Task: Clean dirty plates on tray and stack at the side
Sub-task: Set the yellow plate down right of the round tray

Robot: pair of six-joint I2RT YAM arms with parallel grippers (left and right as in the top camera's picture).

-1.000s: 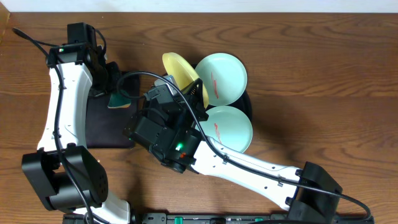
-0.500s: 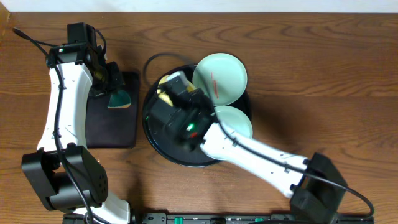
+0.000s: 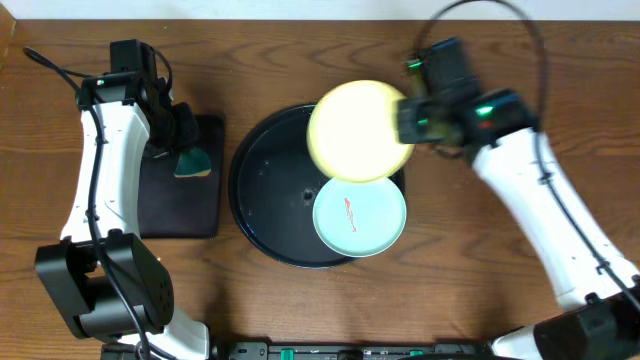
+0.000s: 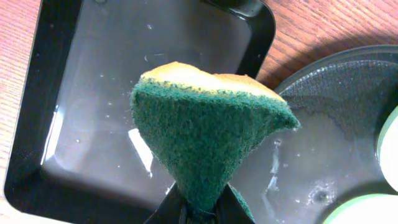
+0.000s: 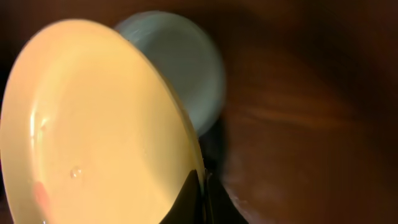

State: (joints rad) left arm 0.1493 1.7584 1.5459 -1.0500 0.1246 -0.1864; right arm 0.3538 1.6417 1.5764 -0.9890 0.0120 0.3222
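Note:
My right gripper (image 3: 405,125) is shut on the rim of the pale yellow plate (image 3: 356,131) and holds it raised over the far right part of the round black tray (image 3: 268,190). In the right wrist view, the jaws (image 5: 202,194) pinch the yellow plate's (image 5: 93,130) edge, and a light blue plate (image 5: 180,62) shows behind it. That blue plate is hidden in the overhead view. Another light blue plate (image 3: 360,216) with a red smear lies on the tray's near right. My left gripper (image 3: 185,150) is shut on a green and yellow sponge (image 4: 205,130).
A smaller rectangular black tray (image 3: 180,205) lies left of the round tray, under the left gripper and sponge; it looks wet in the left wrist view (image 4: 62,93). Brown wood table (image 3: 500,300) surrounds both trays.
My right arm has swung from the tray's left-centre to the upper right, carrying the yellow plate, which now covers the far blue plate. The left arm has not moved.

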